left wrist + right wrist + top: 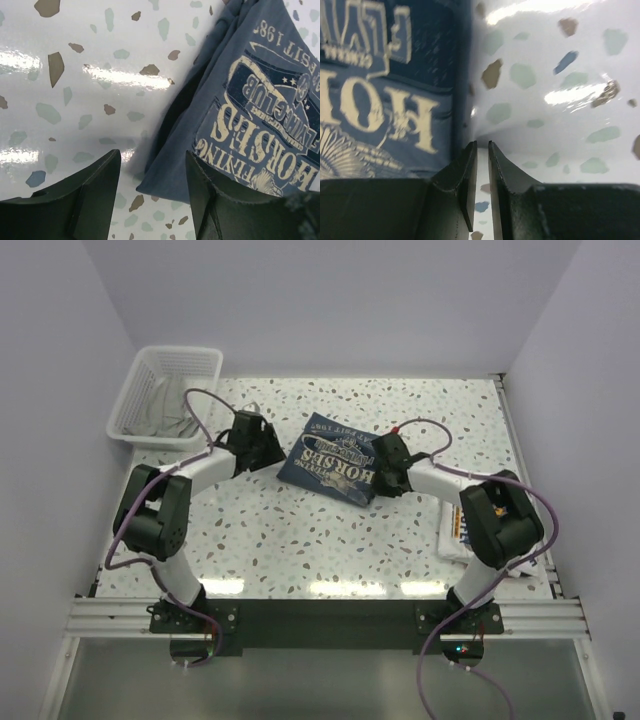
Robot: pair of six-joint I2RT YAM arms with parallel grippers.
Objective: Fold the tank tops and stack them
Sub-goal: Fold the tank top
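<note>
The slate-blue tank top (330,468) stretches lengthwise between both tools: just right of the gaping, empty left gripper (152,156), just left of the right gripper (482,146) (nearly closed, holding nothing).

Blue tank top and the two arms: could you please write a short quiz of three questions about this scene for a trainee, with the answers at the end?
1. True or false: the blue tank top lies on the table, between the left tool and the right tool.
2. Choose one. The left tool is: A) open and gripping nothing; B) shut on cloth; C) out of every view.
3. Fill in the missing word: the white tank top lies partly hidden under the ___ arm.

Key: 1 true; 2 A; 3 right.
</note>
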